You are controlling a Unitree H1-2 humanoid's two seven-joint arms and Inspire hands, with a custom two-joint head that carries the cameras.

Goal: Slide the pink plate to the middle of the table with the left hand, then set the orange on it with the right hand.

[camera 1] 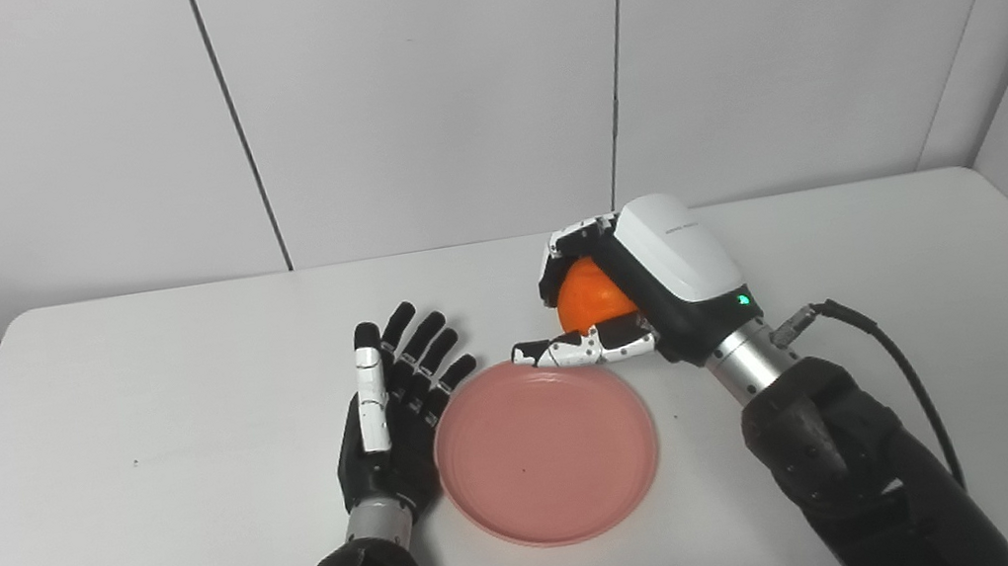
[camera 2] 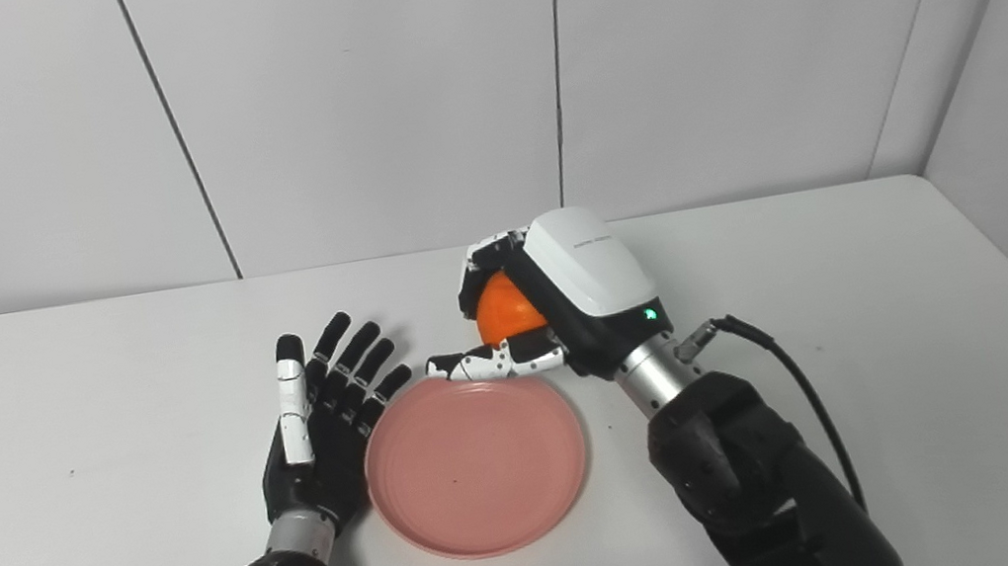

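White table [camera 1: 132,398]: orange [camera 1: 591,298] clasped between right hand [camera 1: 635,288] fingers [camera 1: 574,348].

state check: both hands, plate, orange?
Left hand: open, fingers spread, beside the plate's left edge; contact unclear.
Right hand: shut on the orange, at the plate's far edge.
Plate: flat on the table, nothing on it.
Orange: gripped, not yet on the plate.
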